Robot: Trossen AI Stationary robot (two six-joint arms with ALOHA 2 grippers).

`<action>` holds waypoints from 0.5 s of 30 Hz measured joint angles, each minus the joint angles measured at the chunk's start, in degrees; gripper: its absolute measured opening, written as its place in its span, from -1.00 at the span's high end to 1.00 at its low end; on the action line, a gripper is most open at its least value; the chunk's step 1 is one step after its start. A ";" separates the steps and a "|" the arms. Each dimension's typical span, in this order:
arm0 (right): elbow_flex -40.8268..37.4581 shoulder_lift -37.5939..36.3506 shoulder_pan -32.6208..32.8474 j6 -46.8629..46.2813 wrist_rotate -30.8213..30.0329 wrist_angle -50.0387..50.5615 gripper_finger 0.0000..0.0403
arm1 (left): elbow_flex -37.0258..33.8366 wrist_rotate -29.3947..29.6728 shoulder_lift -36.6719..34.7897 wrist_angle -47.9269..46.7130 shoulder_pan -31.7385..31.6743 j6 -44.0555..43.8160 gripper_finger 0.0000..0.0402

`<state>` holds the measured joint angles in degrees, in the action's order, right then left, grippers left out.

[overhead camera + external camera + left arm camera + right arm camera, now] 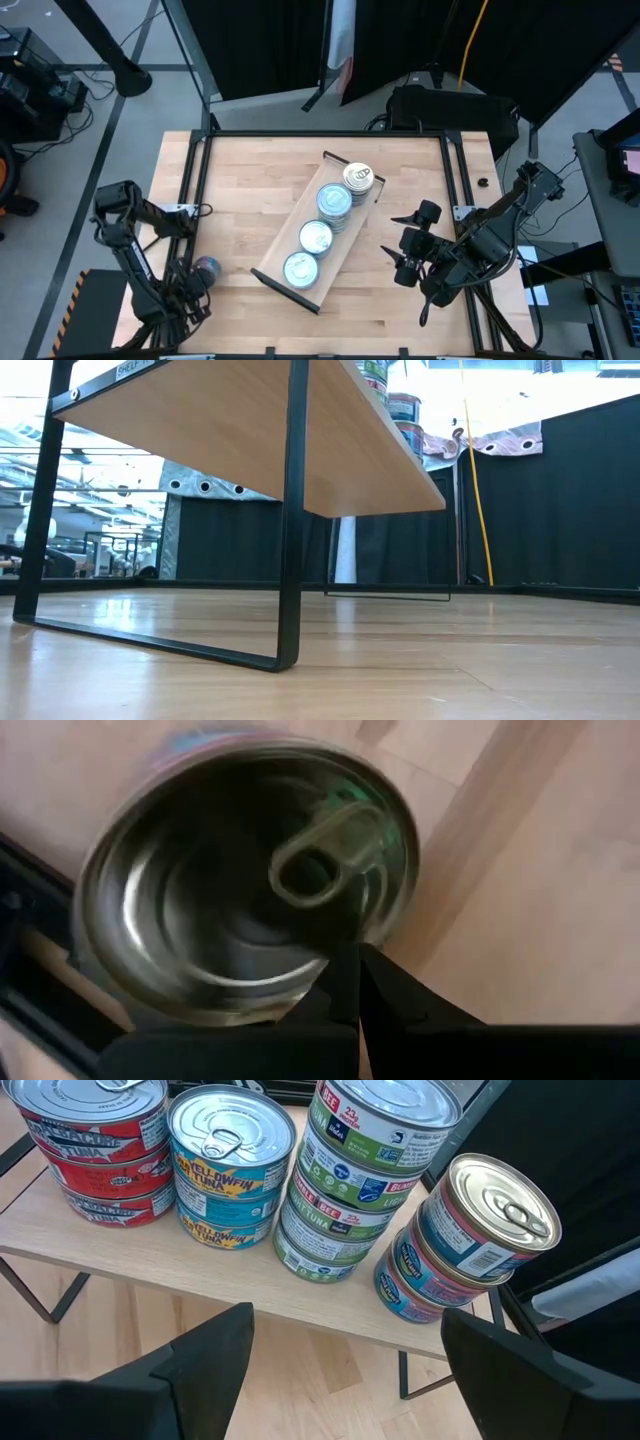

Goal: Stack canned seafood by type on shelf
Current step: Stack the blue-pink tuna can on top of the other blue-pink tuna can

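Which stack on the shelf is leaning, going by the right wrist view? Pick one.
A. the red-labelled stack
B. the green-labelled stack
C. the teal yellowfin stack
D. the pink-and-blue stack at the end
D: the top tin of the pink-and-blue stack sits tilted and shifted off the one below, while the red, teal and green stacks stand straight on the shelf.

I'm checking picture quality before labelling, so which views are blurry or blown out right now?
Left wrist view: the tin fills the picture, soft and out of focus. Low view: bright glare from the room behind, the shelf underside in shade. Right wrist view: sharp, labels on the stacked cans readable. High view: evenly lit.
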<state>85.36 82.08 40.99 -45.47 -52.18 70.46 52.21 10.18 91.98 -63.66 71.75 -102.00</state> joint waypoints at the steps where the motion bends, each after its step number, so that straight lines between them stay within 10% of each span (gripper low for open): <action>1: 0.00 0.00 0.00 0.00 0.01 0.01 -0.56 | -0.56 0.07 0.44 0.91 0.18 -0.66 1.00; 15: 0.00 0.00 0.00 -0.54 1.53 -0.09 -0.56 | 0.68 0.52 1.20 3.48 1.77 1.41 1.00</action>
<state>85.36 82.08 40.99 -46.02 -50.65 70.37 52.88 10.70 93.18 -60.19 73.52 -100.59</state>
